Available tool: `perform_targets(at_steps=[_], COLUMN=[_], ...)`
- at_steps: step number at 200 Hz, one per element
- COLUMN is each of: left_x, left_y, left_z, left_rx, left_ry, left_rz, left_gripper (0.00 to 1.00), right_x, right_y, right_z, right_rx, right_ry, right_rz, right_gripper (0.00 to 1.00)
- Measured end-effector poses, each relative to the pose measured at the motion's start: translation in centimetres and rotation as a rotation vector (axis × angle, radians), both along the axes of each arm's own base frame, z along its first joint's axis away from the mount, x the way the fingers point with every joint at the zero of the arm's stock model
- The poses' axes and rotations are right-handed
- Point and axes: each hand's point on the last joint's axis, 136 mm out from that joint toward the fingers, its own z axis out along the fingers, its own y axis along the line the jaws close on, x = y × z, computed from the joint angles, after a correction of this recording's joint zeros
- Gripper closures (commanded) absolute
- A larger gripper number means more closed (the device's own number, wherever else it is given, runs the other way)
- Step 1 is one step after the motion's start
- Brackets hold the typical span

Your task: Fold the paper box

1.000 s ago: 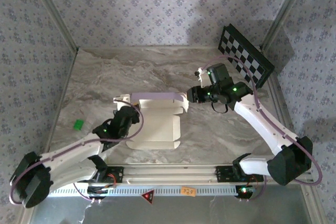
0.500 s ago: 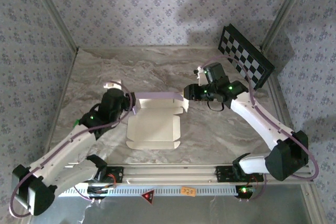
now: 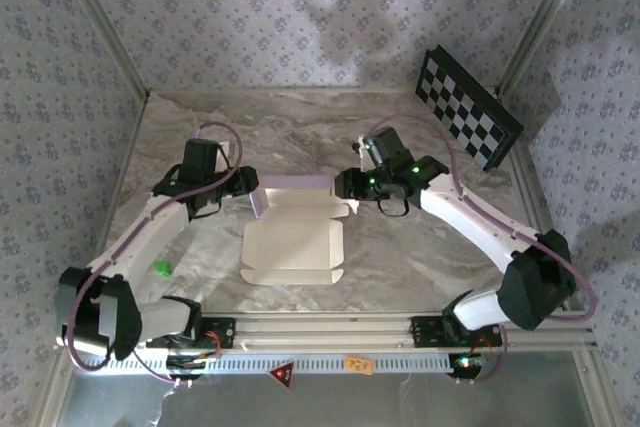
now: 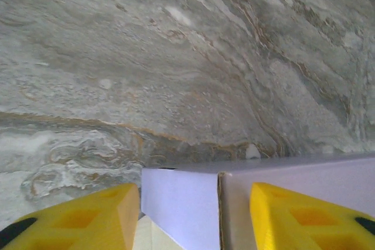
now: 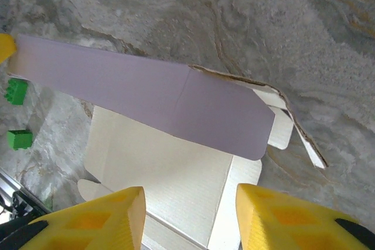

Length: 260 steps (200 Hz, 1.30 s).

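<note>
The table is the biggest thing, gray and swirly like marble. The paper box lies in the middle of it, open, with its cream side up. Its lilac wall stands up along the far edge. The long way of that wall runs from left to right, and a gripper waits at each end.

The left gripper is at the left end. Its fingers are spread, and the corner of the wall sits in the gap. I cannot tell if they touch it. The right gripper is near the right end, partly open and holding nothing. The box lies just ahead of it. The left one looks nearer to the box than the right.

The checkerboard panel leans in the far right corner, well apart. Small green blocks lie off to the left. I think nothing blocks the way.
</note>
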Motion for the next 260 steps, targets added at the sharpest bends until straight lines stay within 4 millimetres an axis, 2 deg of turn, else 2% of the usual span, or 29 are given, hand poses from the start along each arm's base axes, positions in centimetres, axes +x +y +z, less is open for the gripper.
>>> perform_targets(at_steps=[63,101,168,193,223,260], left_x=[0.5,0.6,0.6,0.5,0.3,-0.4], left_y=[-1.7,-2.0,-2.4,-2.5,-2.7,-2.7], left_z=[-0.2,-0.2,-0.3,-0.3,-0.4,-0.5], left_rx=[-0.067,-0.095,-0.125,-0.133,-0.15,-0.161], left_ry=[0.01,0.0,-0.008,-0.003,0.008,0.014], left_rz=[-0.091,-0.101,-0.109,-0.109,-0.117,-0.118], left_gripper=[0.59,0.6,0.6,0.6,0.59,0.57], right_x=[1.3,1.9,3.1,3.1,3.3,3.5], right_y=[0.7,1.1,2.2,2.4,2.8,3.1], right_z=[0.3,-0.9,-0.7,-1.5,-2.7,-2.7], right_rx=[-0.005,-0.011,0.054,0.058,0.051,0.056], right_ry=[-0.013,0.012,0.001,0.017,0.04,0.044], right_rz=[-0.033,-0.048,-0.081,-0.083,-0.079,-0.065], right_gripper=[0.53,0.52,0.54,0.54,0.56,0.57])
